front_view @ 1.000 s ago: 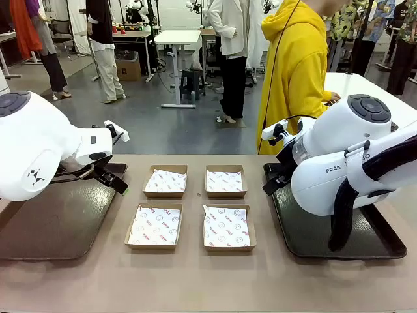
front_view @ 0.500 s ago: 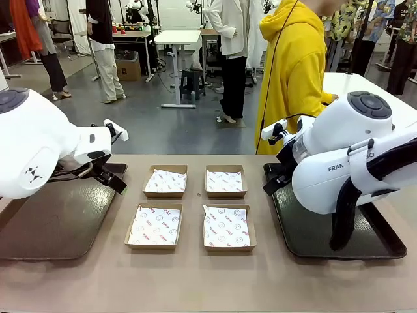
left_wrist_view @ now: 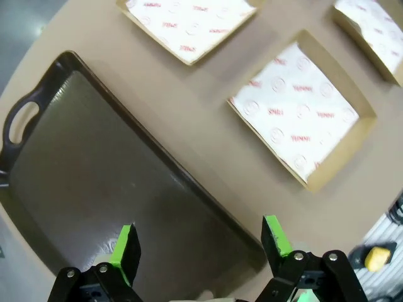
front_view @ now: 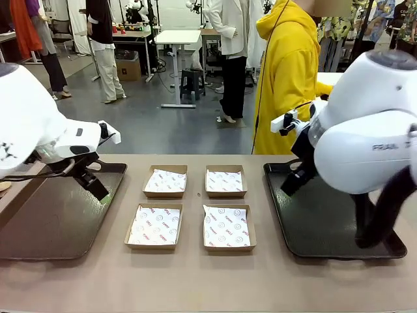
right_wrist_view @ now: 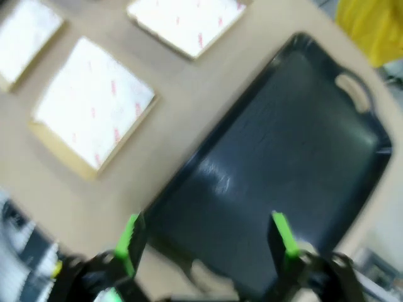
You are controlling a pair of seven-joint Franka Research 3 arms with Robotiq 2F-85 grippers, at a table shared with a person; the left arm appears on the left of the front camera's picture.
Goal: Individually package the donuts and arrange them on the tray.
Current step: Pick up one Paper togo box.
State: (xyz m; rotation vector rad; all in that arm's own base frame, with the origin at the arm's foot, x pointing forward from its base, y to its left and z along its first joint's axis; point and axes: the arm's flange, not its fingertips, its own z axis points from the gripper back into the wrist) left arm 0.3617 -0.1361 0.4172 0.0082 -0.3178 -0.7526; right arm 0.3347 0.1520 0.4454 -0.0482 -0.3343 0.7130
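The left gripper [left_wrist_view: 200,239] hangs with its fingers apart and holding nothing over the inner edge of the left tray [front_view: 45,222]. The right gripper [right_wrist_view: 204,236] hangs over the right tray [front_view: 313,222] and seems equally wide, though that view is blurred. Four paper-lined boxes [front_view: 154,248] sit between the trays on the surface [front_view: 195,280]. No donut lies in them or on either tray. A donut likely has to arrive first: hold high, clear of the boxes, then close gently across the ring.

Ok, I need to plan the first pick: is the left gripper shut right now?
No, the left wrist view shows the left gripper with its green-padded fingers spread wide apart above the dark tray.
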